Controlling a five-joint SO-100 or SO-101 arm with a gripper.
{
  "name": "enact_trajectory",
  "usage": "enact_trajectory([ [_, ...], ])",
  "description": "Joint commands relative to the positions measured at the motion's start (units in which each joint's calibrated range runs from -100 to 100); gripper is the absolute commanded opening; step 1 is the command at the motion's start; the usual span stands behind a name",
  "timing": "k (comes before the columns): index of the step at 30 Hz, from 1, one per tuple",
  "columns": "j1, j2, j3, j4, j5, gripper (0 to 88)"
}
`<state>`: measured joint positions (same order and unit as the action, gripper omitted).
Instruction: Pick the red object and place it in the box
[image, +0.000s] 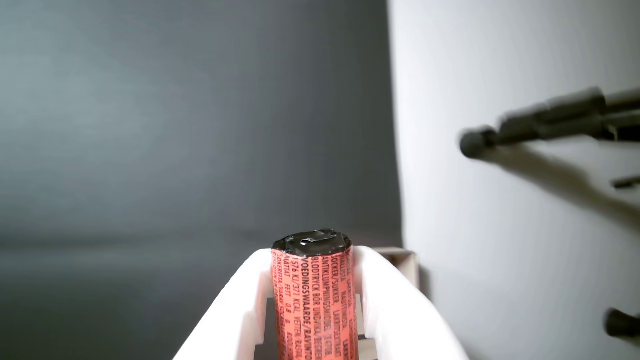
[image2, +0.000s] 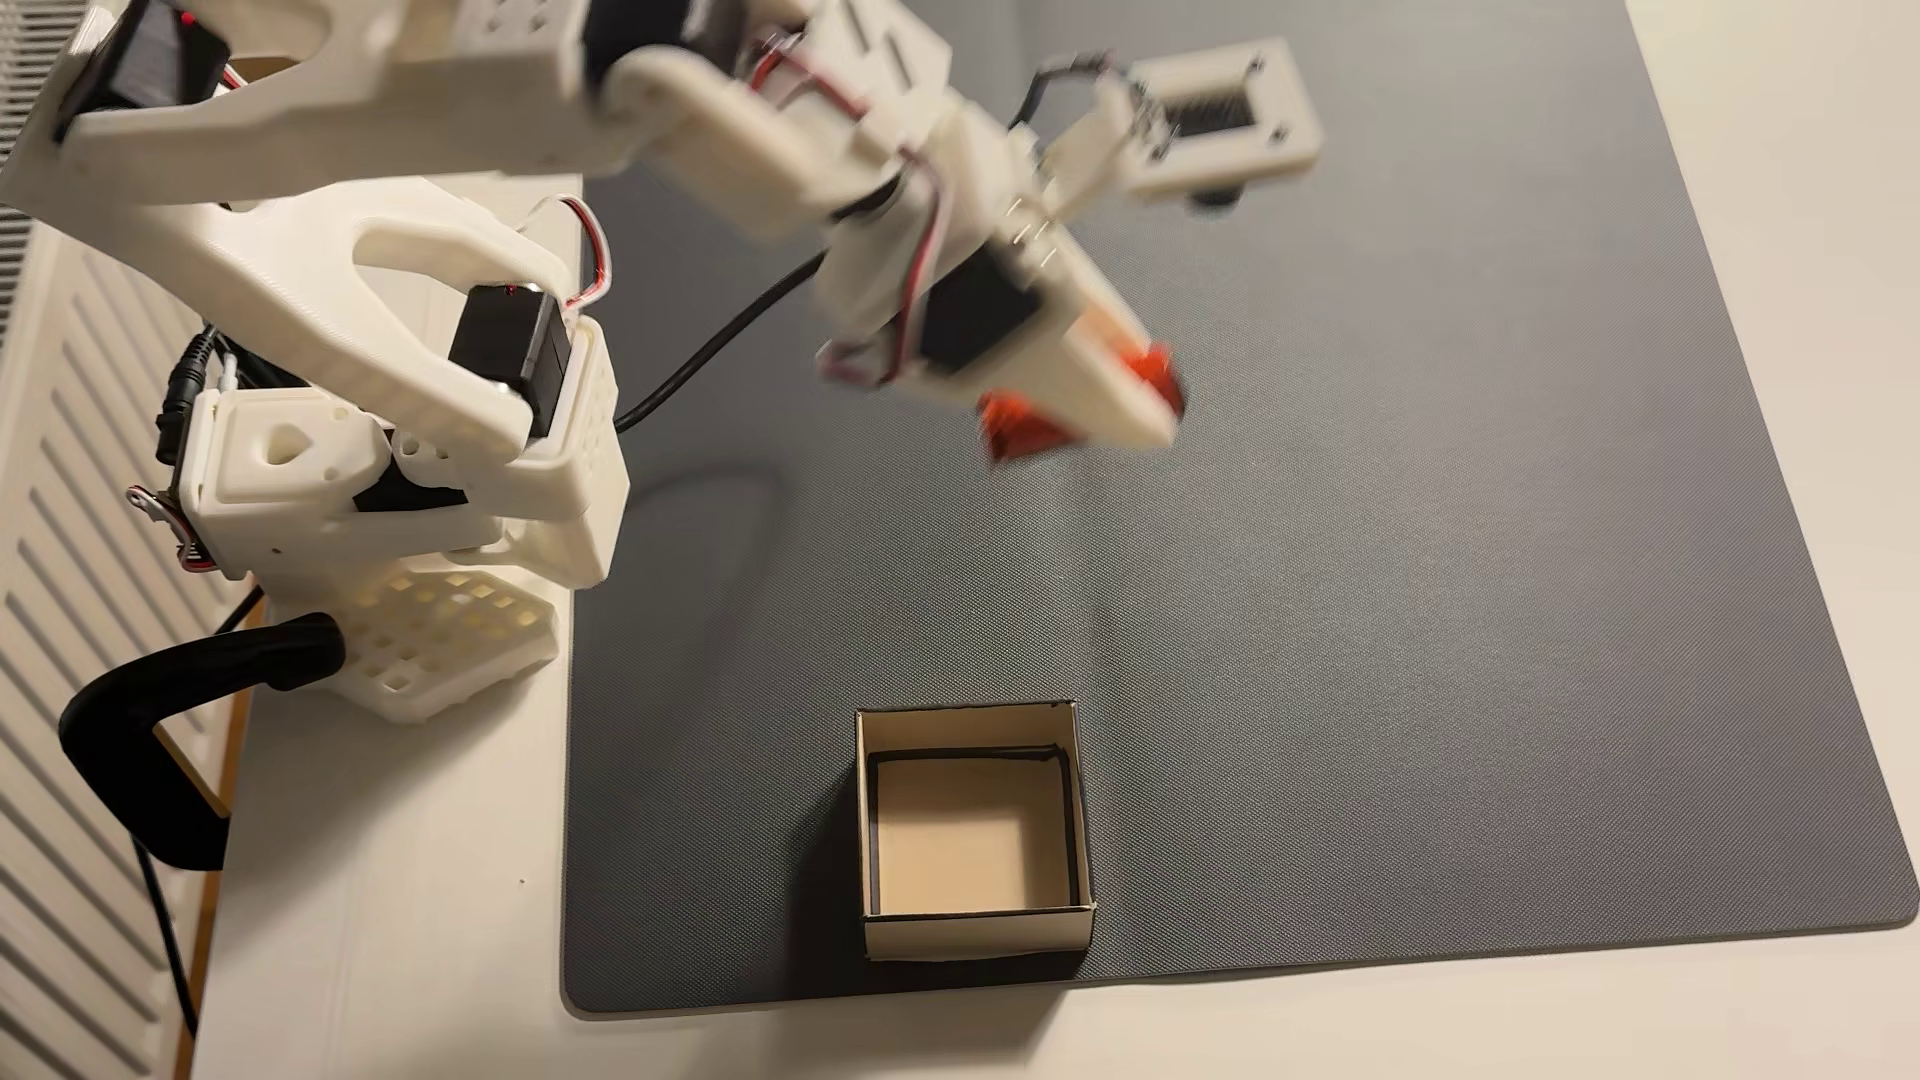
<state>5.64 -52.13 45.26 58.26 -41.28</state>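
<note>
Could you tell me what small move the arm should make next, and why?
Probably carry the cylinder toward the box without opening. The gripper is shut on it, raised above the mat, while the box sits empty nearer the mat's lower edge in the fixed view, well apart from the gripper. Releasing now would likely drop it on the mat.

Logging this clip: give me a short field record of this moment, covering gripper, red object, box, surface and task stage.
gripper: white gripper, raised above the mat, shut on the cylinder; blurred in the fixed view
red object: orange-red cylinder, dark print on its side, blackish end showing, held between the white fingers
box: cardboard box, open-topped, nothing inside it, near the mat's front edge in the fixed view
surface: dark grey mat on a white table
task stage: object picked up, not yet over the box
</note>
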Motion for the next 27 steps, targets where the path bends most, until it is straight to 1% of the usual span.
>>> enact_trajectory([
  [1,5.6,-12.5,11.1,-4.9,0.6,3.2],
  [6,9.7,-22.9,25.7,-14.0,0.3,3.2],
  [10,12.5,-26.3,33.2,-16.9,0.2,3.3],
  [19,15.1,-26.3,37.1,-21.2,0.4,3.3],
  [27,15.7,-26.7,39.0,-21.2,0.2,3.3],
])
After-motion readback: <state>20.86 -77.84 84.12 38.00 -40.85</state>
